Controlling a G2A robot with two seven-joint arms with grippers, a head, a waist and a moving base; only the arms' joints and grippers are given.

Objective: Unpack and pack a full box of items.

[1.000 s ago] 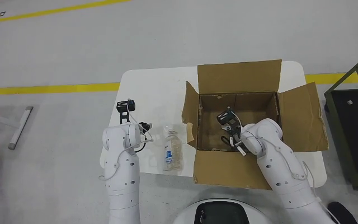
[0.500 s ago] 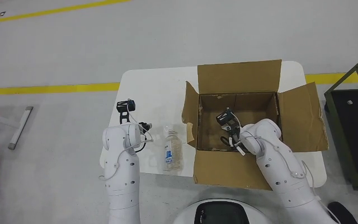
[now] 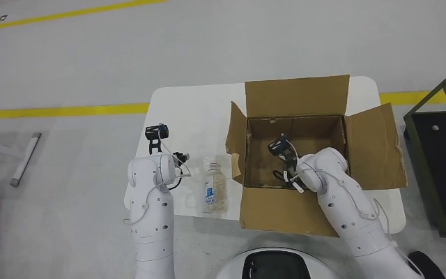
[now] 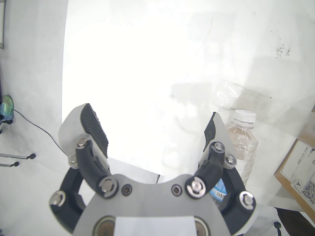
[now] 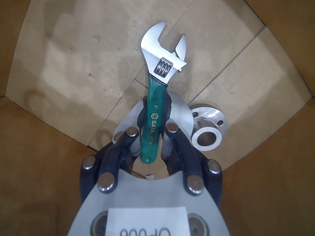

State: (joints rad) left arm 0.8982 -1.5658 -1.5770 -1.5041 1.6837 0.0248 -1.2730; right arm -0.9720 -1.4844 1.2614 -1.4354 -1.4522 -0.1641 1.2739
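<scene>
An open cardboard box (image 3: 369, 150) stands on the right half of the white table (image 3: 188, 111). Inside it, my right gripper (image 5: 155, 104) is shut on the green handle of an adjustable wrench (image 5: 161, 57), whose steel head points away from the wrist over the box floor (image 5: 86, 50). A silver metal flange (image 5: 206, 128) lies on the box floor right beside the gripper. In the top view the right gripper (image 3: 281, 152) sits low in the box's left part. My left gripper (image 4: 155, 124) hangs open over bare table, beside a clear plastic water bottle (image 4: 242, 133) lying there (image 3: 214, 183).
The box flaps (image 3: 298, 94) are spread outward, one reaching toward the table's right edge. A dark green bin (image 3: 428, 160) stands off the table at the right. A yellow floor line (image 3: 70, 110) runs behind the table.
The right gripper has shifted slightly to the left inside the box. The left arm and the bottle have not moved.
</scene>
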